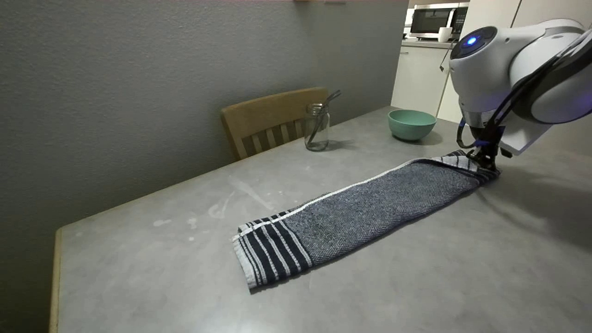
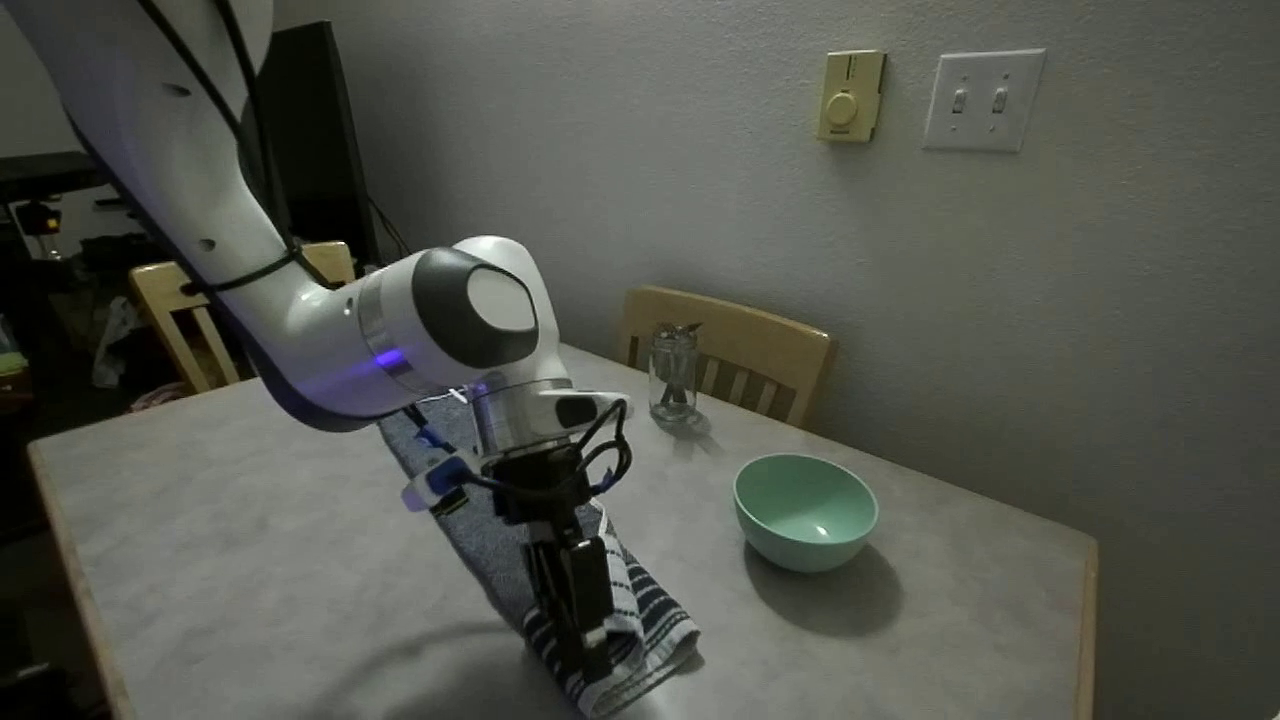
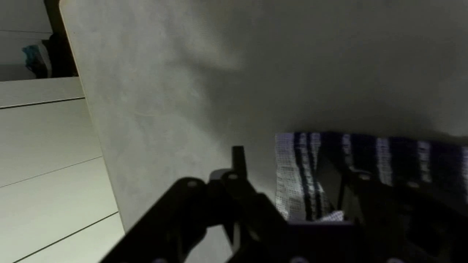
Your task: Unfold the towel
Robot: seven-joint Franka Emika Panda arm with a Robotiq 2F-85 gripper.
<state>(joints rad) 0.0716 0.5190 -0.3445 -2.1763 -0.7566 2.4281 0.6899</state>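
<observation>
The dark grey-blue towel [image 1: 370, 208] lies long and narrow across the table, folded lengthwise, with white edging along its far long side. It shows striped bands at both ends. At the robot's end the striped layer is rumpled and partly turned up; this part also shows in an exterior view [image 2: 655, 610]. My gripper [image 1: 484, 163] is down at that striped end, pointing at the table, and also shows in an exterior view [image 2: 588, 655]. In the wrist view my gripper [image 3: 282, 157] has its fingers apart, with striped towel [image 3: 287, 171] between and behind them. Whether the fingertips touch the cloth is hard to tell.
A green bowl [image 1: 411, 125] and a glass jar [image 1: 317, 132] with utensils stand near the wall side of the grey table [image 1: 152, 268]. A wooden chair [image 1: 273, 115] stands behind the table edge against the wall.
</observation>
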